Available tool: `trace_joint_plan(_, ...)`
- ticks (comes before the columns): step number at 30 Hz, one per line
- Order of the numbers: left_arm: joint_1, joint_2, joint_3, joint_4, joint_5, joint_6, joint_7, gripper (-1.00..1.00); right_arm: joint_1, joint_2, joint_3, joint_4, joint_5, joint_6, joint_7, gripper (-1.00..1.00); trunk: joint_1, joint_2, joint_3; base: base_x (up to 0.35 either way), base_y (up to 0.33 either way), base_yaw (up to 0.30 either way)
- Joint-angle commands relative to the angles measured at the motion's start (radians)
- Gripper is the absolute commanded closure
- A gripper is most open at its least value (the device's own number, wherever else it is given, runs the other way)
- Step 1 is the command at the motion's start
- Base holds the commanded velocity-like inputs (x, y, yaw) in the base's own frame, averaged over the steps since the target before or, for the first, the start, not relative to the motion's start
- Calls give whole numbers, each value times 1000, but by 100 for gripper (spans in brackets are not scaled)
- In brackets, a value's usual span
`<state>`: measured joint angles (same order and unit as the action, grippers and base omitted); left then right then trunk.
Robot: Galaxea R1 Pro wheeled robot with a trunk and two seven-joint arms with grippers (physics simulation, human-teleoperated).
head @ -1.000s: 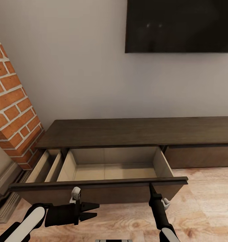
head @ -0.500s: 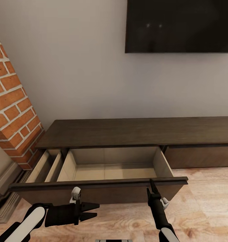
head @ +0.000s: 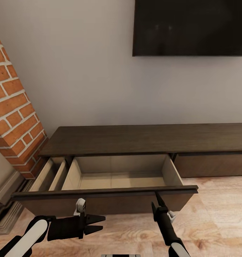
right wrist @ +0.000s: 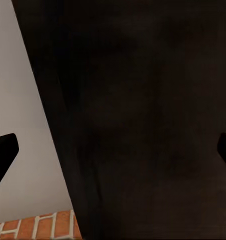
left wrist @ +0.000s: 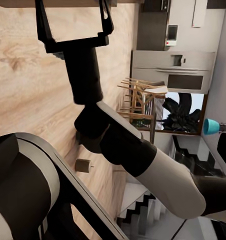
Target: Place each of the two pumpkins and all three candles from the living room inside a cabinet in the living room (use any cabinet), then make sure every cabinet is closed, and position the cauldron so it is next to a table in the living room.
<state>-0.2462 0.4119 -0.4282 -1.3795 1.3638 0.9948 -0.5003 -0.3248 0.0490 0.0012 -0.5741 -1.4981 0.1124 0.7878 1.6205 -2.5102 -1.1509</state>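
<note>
R pincer [head: 157, 197] is touching the cabinet [head: 142, 141] drawer front [head: 106, 194], prongs spread wide; L pincer [head: 99, 224] is hanging released nearby.

A plain pale grey wall [head: 85, 71] fills most of the head view, with a dark television screen [head: 191, 28] mounted at the upper right and a red brick column [head: 10, 107] with pale mortar running down the left edge. Light wood-grain floor [head: 220, 214] spreads across the bottom. In the left wrist view a kitchen with a built-in oven [left wrist: 179, 70], wooden chairs [left wrist: 140, 97] and a leafy plant [left wrist: 182, 116] shows at the right.
</note>
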Motion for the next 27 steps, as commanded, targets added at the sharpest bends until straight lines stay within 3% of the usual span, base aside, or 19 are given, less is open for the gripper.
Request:
trace_joint_plan(1, -1, 1, -1, 0, -3, 1, -6, -100, 0, 0, 0, 1, -11, 17, -6, -100, 0, 0, -1, -3, 0, 0)
trace_joint_plan(9, -1, 1, -1, 0, -2, 2, -6, -100, 0, 0, -1, 2, -14, 115, -32, -100, 0, 0, -1, -1, 0, 0)
trace_joint_plan(19, -1, 1, 0, 0, 1, 2, -7, -100, 0, -12, -9, 3, -17, 231, -121, -100, 0, 0, -1, 0, 0, 0)
trace_joint_plan(23, -1, 2, 0, 0, 3, 2, -7, -100, 0, -29, -6, 4, -10, 401, -130, -100, 0, 0, -1, 0, 0, 0)
trace_joint_plan(27, -1, 3, 0, 0, 4, 2, -7, -100, 2, -75, 0, 3, -6, 465, -130, -100, 0, 0, -1, 0, 0, 0)
